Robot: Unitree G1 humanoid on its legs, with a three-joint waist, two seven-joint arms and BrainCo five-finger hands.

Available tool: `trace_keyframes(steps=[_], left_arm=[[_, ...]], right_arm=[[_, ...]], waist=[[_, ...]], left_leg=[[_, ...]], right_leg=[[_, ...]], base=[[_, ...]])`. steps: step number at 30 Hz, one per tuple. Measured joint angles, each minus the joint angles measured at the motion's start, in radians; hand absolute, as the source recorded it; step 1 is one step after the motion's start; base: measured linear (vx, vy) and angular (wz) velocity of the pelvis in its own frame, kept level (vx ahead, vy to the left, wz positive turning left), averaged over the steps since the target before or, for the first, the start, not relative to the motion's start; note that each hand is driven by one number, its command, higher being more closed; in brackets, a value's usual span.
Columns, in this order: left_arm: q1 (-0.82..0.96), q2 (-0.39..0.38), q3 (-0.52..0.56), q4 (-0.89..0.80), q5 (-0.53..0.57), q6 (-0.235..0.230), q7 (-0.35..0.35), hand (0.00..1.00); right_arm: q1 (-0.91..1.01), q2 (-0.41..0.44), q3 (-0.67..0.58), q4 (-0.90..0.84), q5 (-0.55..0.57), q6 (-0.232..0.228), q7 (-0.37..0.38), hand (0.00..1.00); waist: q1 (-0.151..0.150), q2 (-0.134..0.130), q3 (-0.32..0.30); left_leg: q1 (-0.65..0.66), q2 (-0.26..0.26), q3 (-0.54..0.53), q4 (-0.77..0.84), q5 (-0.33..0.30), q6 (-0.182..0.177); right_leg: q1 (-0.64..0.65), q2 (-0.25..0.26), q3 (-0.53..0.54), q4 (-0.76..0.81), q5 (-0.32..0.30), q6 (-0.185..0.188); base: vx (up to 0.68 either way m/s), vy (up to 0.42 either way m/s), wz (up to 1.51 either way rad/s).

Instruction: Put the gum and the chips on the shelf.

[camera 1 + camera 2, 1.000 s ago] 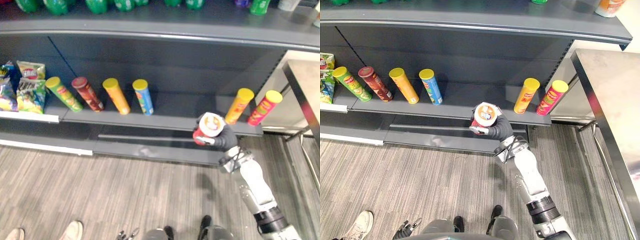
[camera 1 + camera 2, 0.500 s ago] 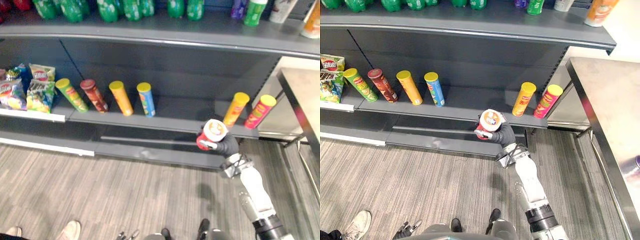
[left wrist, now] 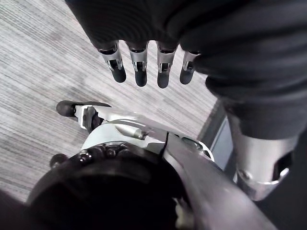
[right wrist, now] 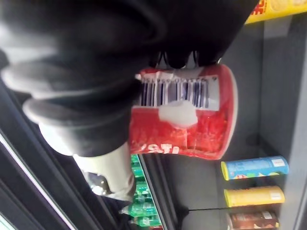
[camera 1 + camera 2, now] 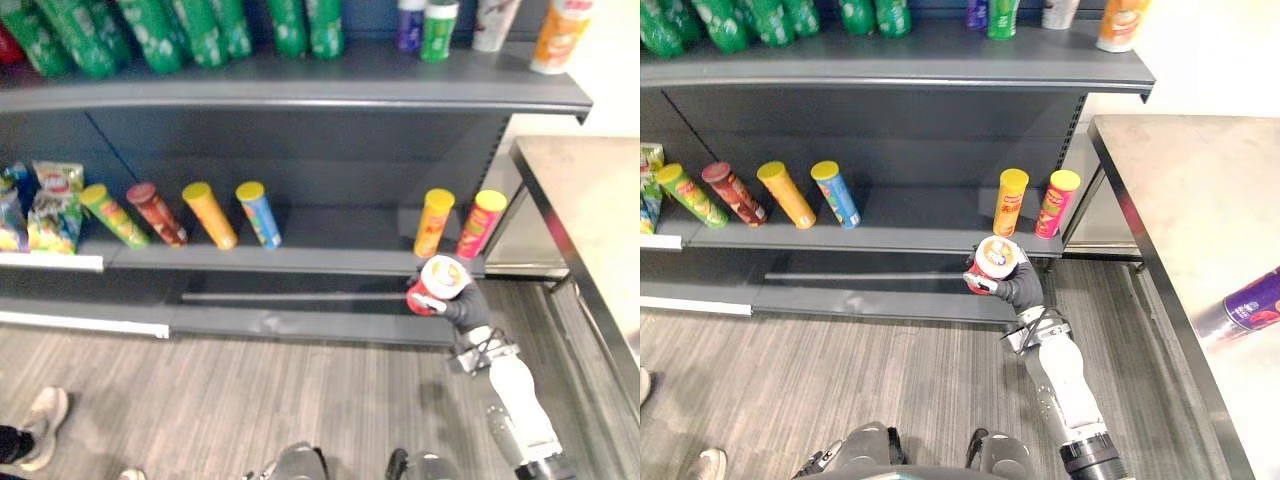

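Observation:
My right hand (image 5: pixel 470 306) is shut on a red chips can (image 5: pixel 441 282) with a white lid. It holds the can tilted just off the front edge of the lower shelf (image 5: pixel 320 258), in front of a yellow can (image 5: pixel 434 221) and a pink can (image 5: pixel 480 223). In the right wrist view the red can (image 4: pixel 187 120) lies under the curled fingers, its barcode label facing the camera. My left hand (image 3: pixel 141 64) hangs over the floor with straight fingers and holds nothing.
Green (image 5: pixel 112 214), dark red (image 5: pixel 155 213), yellow (image 5: pixel 209 214) and blue (image 5: pixel 258 213) cans stand further left on the lower shelf, beside snack bags (image 5: pixel 48 205). Bottles line the upper shelf (image 5: pixel 300 90). A steel table (image 5: pixel 1200 230) with a purple can (image 5: pixel 1252 305) stands at the right. A person's shoe (image 5: pixel 38 425) shows at lower left.
The camera has shifted, so more of the upper shelf and the table shows. My right hand has carried the red can to the right, to just in front of the yellow can.

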Motion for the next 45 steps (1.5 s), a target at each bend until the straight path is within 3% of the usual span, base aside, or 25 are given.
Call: trace_keyframes(steps=[4,6,8,11,13,16,18,19,21,23,24,27,29,30,34,37,40,45], left_arm=[[0.003,-0.003,-0.018,-0.002,0.009,-0.002,-0.011,0.00],[0.011,-0.003,-0.018,-0.001,0.029,-0.002,0.002,0.00],[0.017,-0.004,-0.019,-0.001,0.033,-0.003,0.013,0.00],[0.020,-0.002,-0.035,0.008,0.046,-0.003,0.006,0.00],[0.013,0.019,-0.037,0.015,0.066,-0.010,0.005,0.00],[0.000,0.034,-0.044,0.022,0.071,-0.010,0.003,0.00],[-0.001,0.034,-0.058,0.022,0.072,-0.011,0.002,0.00],[-0.001,0.034,-0.063,0.022,0.075,-0.014,0.002,0.00],[-0.001,0.033,-0.066,0.022,0.077,-0.019,0.001,0.00],[0.007,0.036,-0.061,0.021,0.076,-0.023,0.002,0.00],[0.008,0.035,-0.053,0.022,0.073,-0.022,0.003,0.00],[0.004,0.032,-0.029,0.001,0.069,-0.021,0.004,0.00],[0.002,0.032,-0.010,-0.008,0.070,-0.018,0.004,0.00],[-0.003,0.032,0.006,-0.008,0.070,-0.009,0.006,0.00],[0.011,-0.009,0.037,-0.007,0.070,0.002,0.008,0.00],[0.019,-0.013,0.045,-0.003,0.075,0.001,0.002,0.00],[0.020,-0.017,0.055,0.001,0.091,-0.002,0.001,0.00],[0.019,-0.030,0.062,0.001,0.110,-0.003,0.001,0.00]], right_arm=[[-0.002,0.000,-0.013,0.001,-0.006,-0.002,0.001,1.00],[-0.002,-0.003,-0.010,0.012,-0.007,-0.012,0.001,1.00],[-0.001,-0.005,-0.004,0.025,-0.007,-0.029,0.002,1.00],[0.007,-0.018,-0.007,0.031,-0.007,-0.059,0.005,1.00],[0.039,-0.003,-0.011,0.030,-0.007,-0.061,0.005,1.00],[0.067,0.011,-0.028,0.022,-0.007,-0.061,0.002,1.00],[0.071,0.011,-0.027,0.022,-0.007,-0.061,0.000,1.00],[0.071,0.011,-0.027,0.022,-0.007,-0.062,0.000,1.00],[0.068,0.014,-0.025,0.022,-0.007,-0.067,0.007,1.00],[0.058,0.018,-0.008,0.022,-0.006,-0.067,0.015,1.00],[0.038,0.018,0.012,0.022,-0.006,-0.066,0.025,1.00],[-0.020,0.018,0.051,0.022,-0.005,-0.055,0.041,1.00],[-0.048,0.018,0.063,0.022,-0.004,-0.036,0.043,1.00],[-0.058,0.015,0.060,0.023,-0.002,-0.026,0.044,1.00],[-0.076,0.011,0.061,0.023,0.017,-0.016,0.050,1.00],[-0.076,0.009,0.067,0.023,0.018,-0.011,0.051,1.00],[-0.076,0.006,0.092,0.023,0.025,0.007,0.056,1.00],[-0.071,0.003,0.095,0.024,0.026,0.023,0.056,1.00]], waist=[[0.003,0.007,0.000],[0.001,0.008,0.002],[0.003,0.009,0.000],[-0.004,0.025,-0.014],[-0.011,-0.020,-0.028],[-0.021,-0.041,-0.028],[-0.020,-0.034,-0.027],[-0.020,-0.027,-0.025],[-0.017,-0.025,-0.024],[-0.010,-0.030,-0.028],[-0.003,-0.030,-0.029],[0.007,-0.036,-0.033],[0.010,-0.051,-0.040],[0.010,-0.055,-0.044],[0.013,-0.007,-0.051],[0.013,-0.002,-0.060],[0.020,-0.001,-0.076],[0.019,0.015,-0.086]], left_leg=[[-0.002,-0.032,-0.040,-0.201,0.023,-0.035],[0.002,-0.036,-0.084,-0.299,0.057,-0.069],[0.027,-0.038,-0.084,-0.361,0.090,-0.081],[0.088,-0.057,-0.068,-0.421,0.132,-0.061],[0.094,-0.097,-0.031,-0.417,0.102,-0.034],[0.105,-0.145,0.005,-0.405,0.070,0.017],[0.145,-0.161,0.017,-0.422,0.058,0.031],[0.185,-0.162,0.029,-0.454,0.050,0.035],[0.243,-0.163,0.045,-0.516,0.040,0.036],[0.281,-0.157,0.086,-0.554,0.040,0.036],[0.296,-0.144,0.113,-0.571,0.039,0.035],[0.301,-0.108,0.166,-0.579,0.044,0.017],[0.299,-0.108,0.180,-0.578,0.049,0.002],[0.304,-0.106,0.175,-0.580,0.053,-0.007],[0.336,-0.063,0.170,-0.647,0.097,-0.063],[0.363,-0.037,0.158,-0.699,0.135,-0.089],[0.368,-0.020,0.158,-0.730,0.159,-0.105],[0.368,-0.020,0.159,-0.756,0.174,-0.108]], right_leg=[[0.026,-0.025,0.043,0.023,-0.039,0.013],[0.049,-0.023,0.070,0.034,-0.058,0.039],[0.071,-0.022,0.100,0.034,-0.073,0.064],[0.090,-0.025,0.169,0.046,-0.109,0.127],[0.088,-0.073,0.185,0.038,-0.104,0.153],[0.108,-0.122,0.195,0.004,-0.054,0.194],[0.101,-0.135,0.206,0.055,-0.006,0.184],[0.075,-0.139,0.205,0.124,0.034,0.154],[0.028,-0.157,0.186,0.226,0.088,0.128],[0.002,-0.175,0.142,0.251,0.089,0.120],[-0.014,-0.177,0.093,0.218,0.079,0.109],[-0.034,-0.158,-0.018,0.015,0.102,0.122],[-0.029,-0.144,-0.027,-0.113,0.237,0.122],[-0.008,-0.135,-0.027,-0.147,0.241,0.139],[0.054,-0.063,-0.055,-0.260,0.241,0.139],[0.104,-0.010,-0.081,-0.337,0.254,0.126],[0.121,0.026,-0.087,-0.396,0.269,0.114],[0.128,0.039,-0.088,-0.435,0.290,0.111]], base=[[0.21,0.002,-0.22],[0.25,0.096,-0.36],[0.29,0.176,-0.55],[0.34,0.345,-0.62],[0.26,0.286,-0.27],[0.27,0.277,-0.12],[0.18,0.238,-0.21],[0.17,0.275,-0.26],[0.12,0.232,-0.38],[0.08,0.106,-0.57],[0.07,0.020,-0.76],[0.07,-0.049,-0.59],[0.08,-0.140,-0.25],[0.08,-0.145,-0.04],[0.05,-0.172,-0.03],[0.01,-0.158,0.10],[-0.01,-0.123,0.00],[0.01,-0.013,0.00]])
